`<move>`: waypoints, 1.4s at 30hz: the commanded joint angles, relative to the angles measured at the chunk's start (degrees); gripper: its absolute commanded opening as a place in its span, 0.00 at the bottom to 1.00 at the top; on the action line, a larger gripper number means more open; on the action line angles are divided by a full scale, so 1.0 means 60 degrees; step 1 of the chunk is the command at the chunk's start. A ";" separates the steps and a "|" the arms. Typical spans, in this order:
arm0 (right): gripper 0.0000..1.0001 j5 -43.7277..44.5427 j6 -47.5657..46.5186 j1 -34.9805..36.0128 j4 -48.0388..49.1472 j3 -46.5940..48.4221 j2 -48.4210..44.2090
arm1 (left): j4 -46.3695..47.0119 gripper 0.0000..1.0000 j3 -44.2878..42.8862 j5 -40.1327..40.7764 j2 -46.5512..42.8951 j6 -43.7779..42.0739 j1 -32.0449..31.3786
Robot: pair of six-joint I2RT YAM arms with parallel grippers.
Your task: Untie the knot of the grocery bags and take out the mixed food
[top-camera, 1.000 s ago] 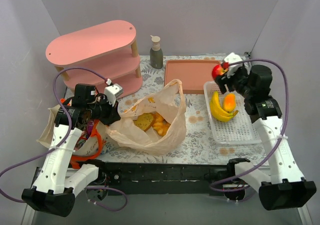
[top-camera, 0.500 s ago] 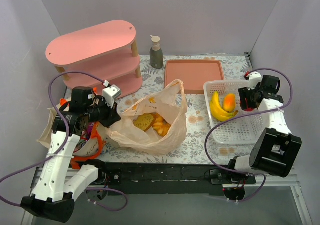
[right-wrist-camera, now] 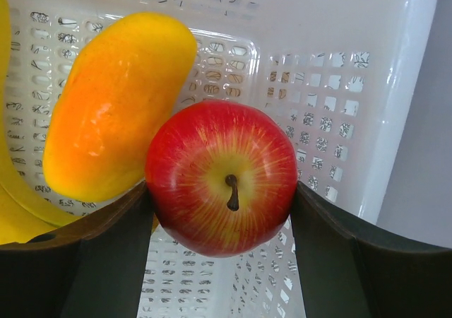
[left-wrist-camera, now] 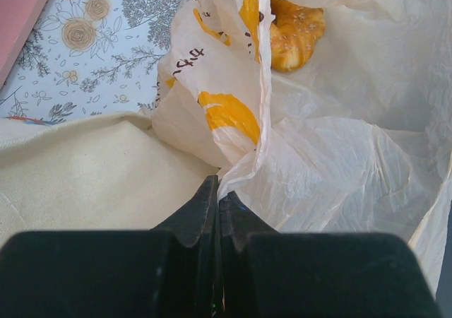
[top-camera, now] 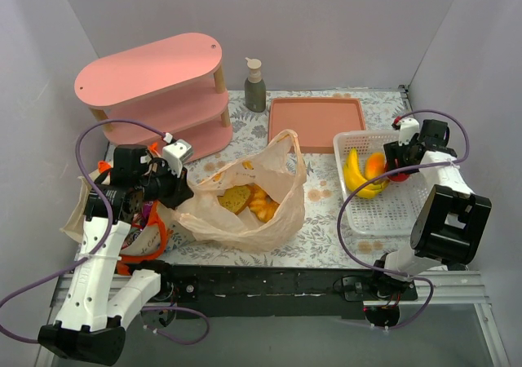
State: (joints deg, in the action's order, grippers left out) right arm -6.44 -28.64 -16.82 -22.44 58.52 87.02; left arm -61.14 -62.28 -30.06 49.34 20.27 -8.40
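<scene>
The tan plastic bag (top-camera: 245,212) lies open at the table's middle, with a brown bread slice (top-camera: 236,197) and a golden pastry (top-camera: 263,204) inside. My left gripper (top-camera: 183,189) is shut on the bag's left rim; the left wrist view shows the gripper (left-wrist-camera: 217,191) pinching the plastic (left-wrist-camera: 339,162), with the pastry (left-wrist-camera: 296,28) beyond. The cream canvas tote (top-camera: 86,212) lies under my left arm. My right gripper (top-camera: 394,170) is shut on a red apple (right-wrist-camera: 222,177) low inside the white mesh basket (top-camera: 383,216), beside the orange-yellow mango and the bananas (top-camera: 355,175).
A pink three-tier shelf (top-camera: 155,81) stands at the back left. A grey pump bottle (top-camera: 255,90) and a pink tray (top-camera: 316,122) are at the back. The tote's orange handles (top-camera: 155,240) lie near the front left edge. Walls close in on both sides.
My right gripper has carried the apple from high over the basket's far left corner, swung right, then come down into the basket by the mango. The left gripper has barely moved.
</scene>
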 commanded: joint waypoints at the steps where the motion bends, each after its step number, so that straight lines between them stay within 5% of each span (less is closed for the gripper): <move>1: 0.10 -0.0274 0.0159 -0.0024 0.0633 0.0281 0.0056 | 0.0230 0.00 -0.0005 -0.0072 -0.0021 0.0034 0.0155; 3: 0.15 -0.0318 0.0247 -0.0024 0.0707 0.0251 0.0144 | 0.0172 0.00 -0.0035 -0.0087 0.0053 0.0034 0.0156; 4: 0.33 -0.0420 0.0248 -0.0024 0.0649 0.0266 0.0174 | 0.0157 0.00 -0.0049 -0.0116 0.0067 0.0020 0.0156; 6: 0.49 -0.0421 0.0349 -0.0038 0.0561 0.0295 0.0145 | 0.0113 0.00 -0.0035 -0.0116 0.0067 0.0005 0.0156; 9: 0.89 -0.0465 0.0481 -0.0024 0.0517 0.0295 -0.0133 | 0.0142 0.00 -0.0020 -0.0102 0.0053 0.0005 0.0156; 14: 0.98 -0.0919 0.0833 -0.0038 0.0224 0.0339 -0.0908 | 0.0142 0.00 0.0024 -0.0102 0.0082 -0.0053 0.0156; 18: 0.98 -0.1343 0.1272 -0.0009 -0.0083 0.0688 -0.1509 | 0.0142 0.00 0.0068 -0.0116 0.0067 -0.0097 0.0156; 24: 0.98 -0.4374 0.1245 0.0997 -0.0086 0.1233 -0.3309 | 0.0054 0.00 0.0097 -0.0189 0.0067 -0.0229 0.0156; 29: 0.87 -0.4742 0.0746 0.5565 0.0662 0.1320 -0.4806 | -0.0063 0.00 0.0112 -0.0336 0.0082 -0.0405 0.0156; 31: 0.75 -0.4438 0.0629 0.7536 0.0649 0.1481 -0.4647 | -0.0063 0.00 0.0126 -0.0351 0.0126 -0.0478 0.0156; 36: 0.52 -0.4655 -0.1184 0.9992 -0.0053 0.1716 -0.3929 | -0.0092 0.00 0.0068 -0.0409 0.0185 -0.0478 0.0156; 42: 0.45 -0.3808 -0.2931 1.2937 -0.0319 0.0945 -0.3021 | -0.0253 0.00 0.0126 -0.0351 0.0053 -0.0537 0.0156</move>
State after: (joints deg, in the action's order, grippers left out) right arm -32.29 -38.76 53.71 -23.81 67.51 67.70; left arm -61.52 -61.98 -31.48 50.52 18.20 -7.92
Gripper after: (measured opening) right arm 0.457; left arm 0.009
